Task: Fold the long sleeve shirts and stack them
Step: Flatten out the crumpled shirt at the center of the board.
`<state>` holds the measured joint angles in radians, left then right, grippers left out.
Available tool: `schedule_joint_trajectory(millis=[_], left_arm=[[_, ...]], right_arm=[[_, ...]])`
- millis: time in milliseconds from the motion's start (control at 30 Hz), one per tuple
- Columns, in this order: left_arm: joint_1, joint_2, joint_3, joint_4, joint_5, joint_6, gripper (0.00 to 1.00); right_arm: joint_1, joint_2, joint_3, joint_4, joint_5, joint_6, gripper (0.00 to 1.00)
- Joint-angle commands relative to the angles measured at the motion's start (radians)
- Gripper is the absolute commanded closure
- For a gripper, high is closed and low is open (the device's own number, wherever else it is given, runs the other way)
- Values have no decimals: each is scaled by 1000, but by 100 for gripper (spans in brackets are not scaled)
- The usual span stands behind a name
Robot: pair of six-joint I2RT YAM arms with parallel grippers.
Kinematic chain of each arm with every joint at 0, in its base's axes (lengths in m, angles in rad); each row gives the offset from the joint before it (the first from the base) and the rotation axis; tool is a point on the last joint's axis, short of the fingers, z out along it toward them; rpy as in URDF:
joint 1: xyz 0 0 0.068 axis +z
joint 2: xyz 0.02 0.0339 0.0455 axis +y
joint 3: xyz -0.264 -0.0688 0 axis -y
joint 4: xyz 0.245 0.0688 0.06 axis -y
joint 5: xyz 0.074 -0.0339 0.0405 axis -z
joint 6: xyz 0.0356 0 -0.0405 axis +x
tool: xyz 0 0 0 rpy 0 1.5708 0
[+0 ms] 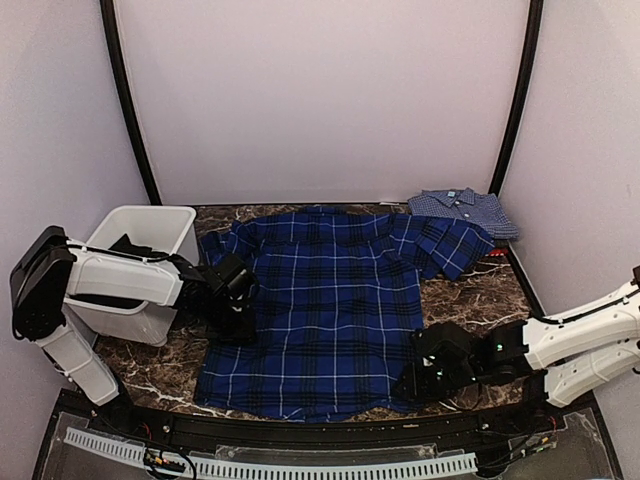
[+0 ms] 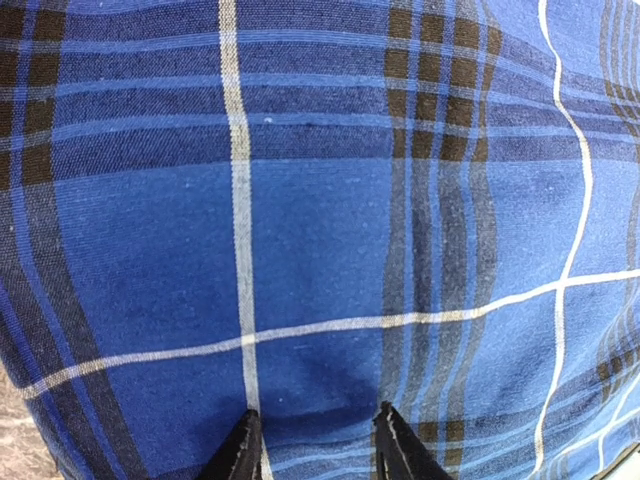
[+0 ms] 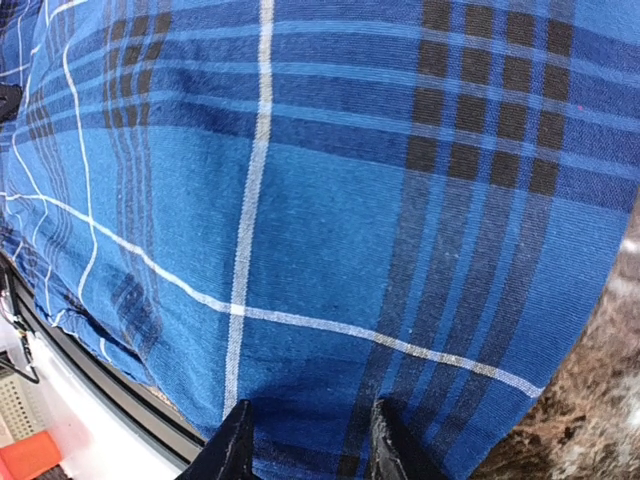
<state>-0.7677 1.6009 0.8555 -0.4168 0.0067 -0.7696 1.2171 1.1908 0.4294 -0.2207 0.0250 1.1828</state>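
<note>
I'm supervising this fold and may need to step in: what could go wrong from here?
1. Both arms' jaws stand apart on flat cloth of the plaid shirt, in from its side edges; closing could pinch only a pucker, or slip off.
2. The sleeve at the back lies right by the folded check shirt; pulling the plaid may drag that one askew.
3. The hem lies at the near edge of the table and might snag there.
</note>
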Motion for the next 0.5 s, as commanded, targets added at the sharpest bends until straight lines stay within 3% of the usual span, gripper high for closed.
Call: schedule_joint_trajectory(millis=[0, 267, 467], left_arm=[[4, -26, -47, -48, -23, 7, 62], [5, -38, -51, -60, -23, 26, 62], [5, -58, 9, -78, -21, 74, 61]], right_arm=[[18, -53, -63, -100, -20, 61, 62], [16, -210, -55, -230, 13, 79, 58], [9, -236, 71, -326, 129, 45, 52]])
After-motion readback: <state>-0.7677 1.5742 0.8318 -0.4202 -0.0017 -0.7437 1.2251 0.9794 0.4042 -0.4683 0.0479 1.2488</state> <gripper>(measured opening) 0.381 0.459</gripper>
